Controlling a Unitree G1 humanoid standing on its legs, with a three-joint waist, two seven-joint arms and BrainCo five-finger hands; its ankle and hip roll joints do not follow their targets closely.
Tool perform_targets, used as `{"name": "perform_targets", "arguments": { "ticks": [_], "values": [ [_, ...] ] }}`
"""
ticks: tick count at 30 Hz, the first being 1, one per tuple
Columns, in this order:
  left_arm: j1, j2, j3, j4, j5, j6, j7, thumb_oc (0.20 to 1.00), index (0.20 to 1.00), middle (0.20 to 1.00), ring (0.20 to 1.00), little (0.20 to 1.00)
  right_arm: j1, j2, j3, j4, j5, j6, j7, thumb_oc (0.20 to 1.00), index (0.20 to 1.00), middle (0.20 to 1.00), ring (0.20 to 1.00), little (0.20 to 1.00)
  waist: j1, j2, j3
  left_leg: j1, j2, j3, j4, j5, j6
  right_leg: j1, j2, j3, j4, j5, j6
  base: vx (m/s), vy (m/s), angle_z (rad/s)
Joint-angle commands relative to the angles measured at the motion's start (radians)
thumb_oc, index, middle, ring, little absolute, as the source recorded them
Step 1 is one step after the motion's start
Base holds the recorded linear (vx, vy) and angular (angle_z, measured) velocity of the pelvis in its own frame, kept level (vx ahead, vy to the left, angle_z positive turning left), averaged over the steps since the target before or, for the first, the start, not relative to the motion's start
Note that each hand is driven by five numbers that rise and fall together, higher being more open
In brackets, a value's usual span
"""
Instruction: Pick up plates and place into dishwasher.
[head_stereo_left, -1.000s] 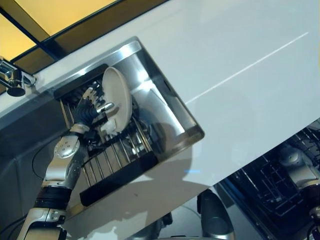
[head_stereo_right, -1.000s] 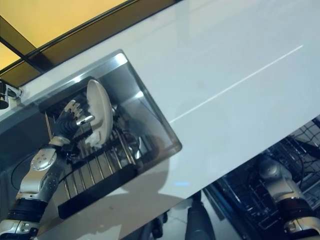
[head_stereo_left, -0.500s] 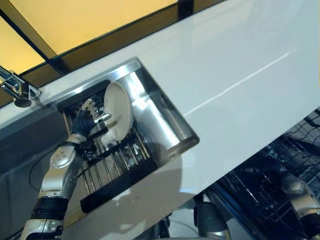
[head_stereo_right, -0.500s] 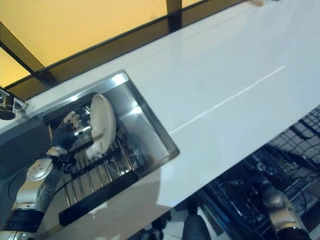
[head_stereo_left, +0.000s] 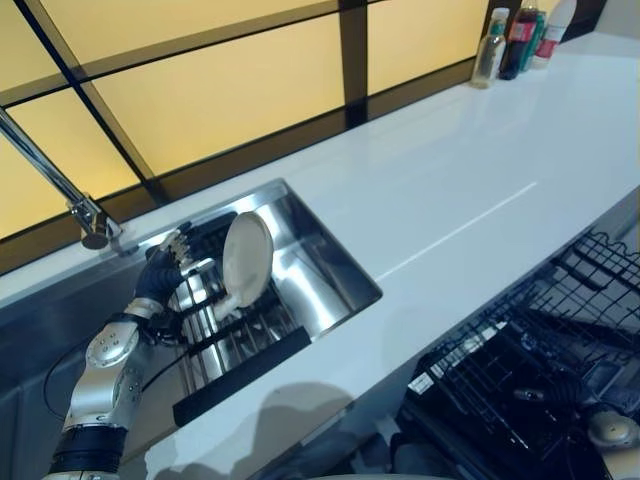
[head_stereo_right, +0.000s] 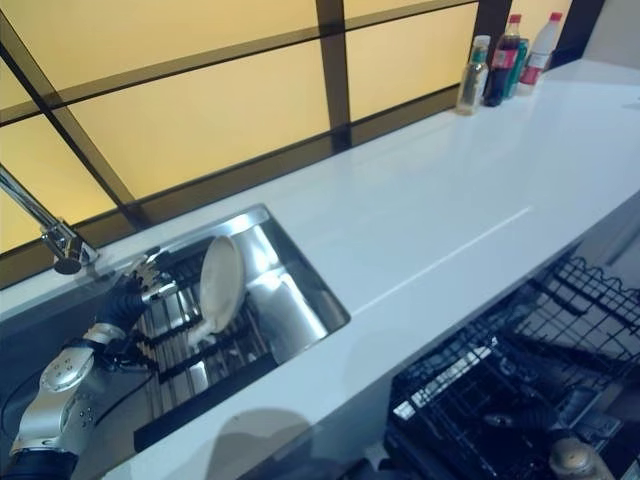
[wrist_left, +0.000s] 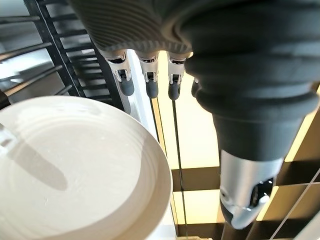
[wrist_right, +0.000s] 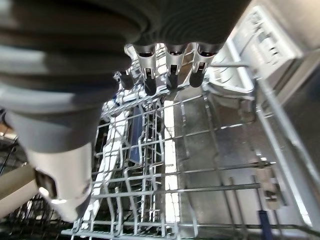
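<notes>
A white plate (head_stereo_left: 247, 262) stands on edge in the black wire rack (head_stereo_left: 236, 352) inside the steel sink (head_stereo_left: 330, 262). My left hand (head_stereo_left: 165, 275) is just to the plate's left, open, fingers straight and thumb stretched toward the plate's face. Up close, the left hand (wrist_left: 149, 80) hovers beside the plate (wrist_left: 75, 170) without closing on it. My right hand (wrist_right: 172, 70) hangs open with relaxed fingers above the dishwasher's wire rack (wrist_right: 175, 190). The pulled-out dishwasher rack (head_stereo_right: 520, 370) sits below the counter at the lower right.
A white counter (head_stereo_left: 450, 190) runs from the sink to the right. A faucet (head_stereo_left: 60, 190) rises behind the sink's left corner. Several bottles (head_stereo_left: 515, 40) stand at the counter's far right end. Yellow panelled windows back the counter.
The camera has swung upward and levelled, shifting the whole picture and bringing the window and bottles into sight. My left hand stays beside the upright plate.
</notes>
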Motion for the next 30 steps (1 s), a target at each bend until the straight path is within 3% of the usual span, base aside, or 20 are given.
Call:
{"name": "perform_targets", "arguments": {
  "ticks": [1,16,20,24,30],
  "values": [
    [-0.026,0.016,0.074,-0.008,0.002,-0.024,-0.024,1.000,1.000,1.000,1.000,1.000,-0.020,-0.015,-0.026,0.024,-0.006,-0.013,-0.010,1.000,1.000,1.000,1.000,1.000,-0.017,-0.021,-0.059,-0.006,-0.019,0.025,0.138,-0.175,0.027,-0.019,-0.013,0.043,0.070,-0.062,0.089,0.00,0.000,0.00],
    [-0.069,0.065,0.065,0.043,-0.035,-0.026,-0.043,1.000,1.000,1.000,1.000,1.000,-0.011,-0.010,-0.054,0.003,0.102,-0.035,-0.096,1.000,1.000,1.000,1.000,1.000,-0.018,-0.051,-0.092,0.005,-0.026,0.029,0.143,-0.196,0.040,-0.014,-0.002,0.052,0.072,-0.042,0.098,0.00,0.000,0.00],
    [-0.057,0.068,0.069,0.047,-0.046,-0.045,-0.030,1.000,1.000,1.000,1.000,1.000,-0.001,-0.014,-0.140,-0.144,0.151,-0.066,-0.240,1.000,1.000,1.000,1.000,1.000,-0.025,-0.054,-0.096,0.000,-0.026,0.033,0.147,-0.203,0.044,-0.017,0.003,0.060,0.068,-0.041,0.098,-0.01,0.032,-0.01],
    [-0.030,0.049,0.080,0.042,-0.046,-0.066,-0.020,1.000,1.000,1.000,1.000,1.000,-0.016,-0.005,-0.236,-0.313,0.149,-0.154,-0.444,1.000,1.000,1.000,1.000,1.000,-0.034,-0.044,-0.104,-0.001,-0.031,0.036,0.142,-0.210,0.051,-0.027,0.013,0.073,0.068,-0.044,0.094,0.00,0.078,-0.07],
    [-0.021,0.029,0.071,0.044,-0.038,-0.076,-0.008,1.000,1.000,1.000,1.000,1.000,-0.096,-0.023,-0.282,-0.488,0.102,-0.252,-0.599,1.000,1.000,1.000,1.000,1.000,-0.025,-0.028,-0.125,-0.005,-0.038,0.038,0.140,-0.215,0.054,-0.026,0.019,0.078,0.053,-0.049,0.089,0.03,0.074,-0.09]
  ]
}}
